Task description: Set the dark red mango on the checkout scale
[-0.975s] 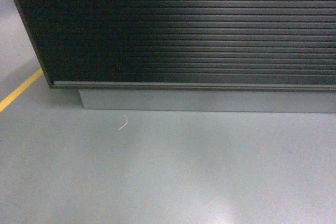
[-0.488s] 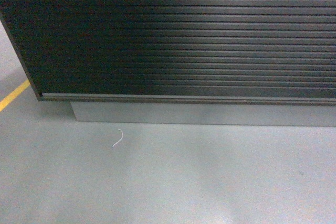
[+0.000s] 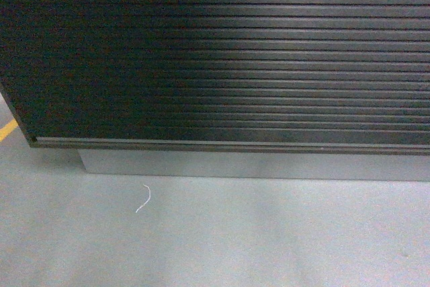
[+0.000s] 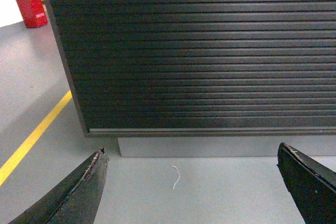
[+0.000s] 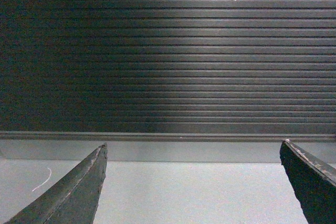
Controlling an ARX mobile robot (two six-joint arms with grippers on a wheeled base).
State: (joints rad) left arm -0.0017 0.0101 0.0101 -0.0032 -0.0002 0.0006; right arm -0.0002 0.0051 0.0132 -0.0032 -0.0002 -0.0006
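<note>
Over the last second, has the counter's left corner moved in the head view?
Yes. The counter and its left corner have slid left and down in the picture, along with the white scrap on the floor, so the camera itself moved, not the counter.

Ahead of me a grey floor (image 3: 255, 240) runs up to a pale grey plinth (image 3: 269, 165) set back under a dark, horizontally ribbed panel (image 3: 222, 58). Light falls across the middle of the slats, leaving their left side in shadow. A thin white curl of thread (image 3: 143, 199) lies on the floor just before the plinth. To my left a yellow line (image 4: 32, 137) crosses the floor, and far off a red box (image 4: 30, 7) stands against a white wall (image 4: 11, 3).
</note>
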